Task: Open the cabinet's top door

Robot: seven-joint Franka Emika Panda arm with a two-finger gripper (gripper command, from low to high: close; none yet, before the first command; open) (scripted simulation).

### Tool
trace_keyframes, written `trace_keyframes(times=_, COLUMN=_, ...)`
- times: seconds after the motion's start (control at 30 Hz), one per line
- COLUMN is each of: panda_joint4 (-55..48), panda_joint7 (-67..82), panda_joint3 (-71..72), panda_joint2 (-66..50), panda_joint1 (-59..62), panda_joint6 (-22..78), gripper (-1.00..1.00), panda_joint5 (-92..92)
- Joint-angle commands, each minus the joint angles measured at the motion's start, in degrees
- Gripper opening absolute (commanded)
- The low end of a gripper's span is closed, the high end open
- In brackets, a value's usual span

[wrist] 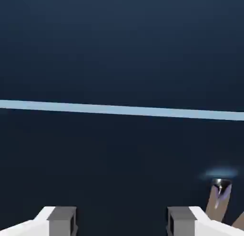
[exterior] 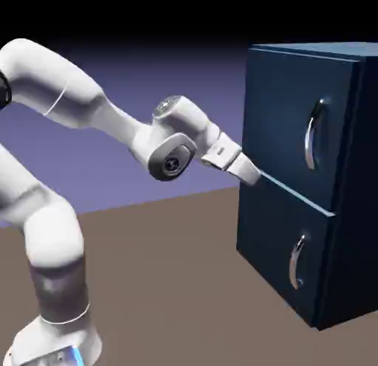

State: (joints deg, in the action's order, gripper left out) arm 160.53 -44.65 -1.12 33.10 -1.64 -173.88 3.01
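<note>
The gripper (exterior: 253,174) stands close against the front of the cabinet (exterior: 280,232), its tips at the pale seam between the two panels and near the front's left edge in the exterior view; whether they touch the face cannot be told. The jaws stand apart with nothing between them: in the hand view the two grey fingertips (wrist: 62,220) show well separated at the bottom edge, only dark panel beyond. The top door (exterior: 284,114) occupies the upper, larger part of the cabinet front and appears flush, so it reads as not yet opened. Its handle (exterior: 314,134), a curved silver bar with its long axis vertical, sits toward the door's right side in the exterior view, up and to the right of the gripper and well apart from it. The gripper is therefore low and to the wrong side of its target. In the hand view the seam (wrist: 122,110) runs nearly level across the frame, and a small silver piece (wrist: 220,187) at lower right is likely the lower panel's handle (exterior: 297,262). Judgement: the coming move must carry the gripper up and across to the bar, with the jaws set to straddle it from side to side.
</note>
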Motion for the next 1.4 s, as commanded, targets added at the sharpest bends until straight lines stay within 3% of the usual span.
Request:
trace_keyframes(times=0.0, panda_joint4=-0.39, panda_joint7=-1.82, panda_joint3=-0.93, panda_joint2=0.37, panda_joint1=-0.79, panda_joint6=0.11, gripper=0.00, panda_joint5=2.50)
trace_keyframes(times=1.37, panda_joint4=-16.34, panda_joint7=-76.40, panda_joint3=-38.95, panda_joint2=15.39, panda_joint1=-33.15, panda_joint6=4.47, gripper=0.00, panda_joint5=104.66)
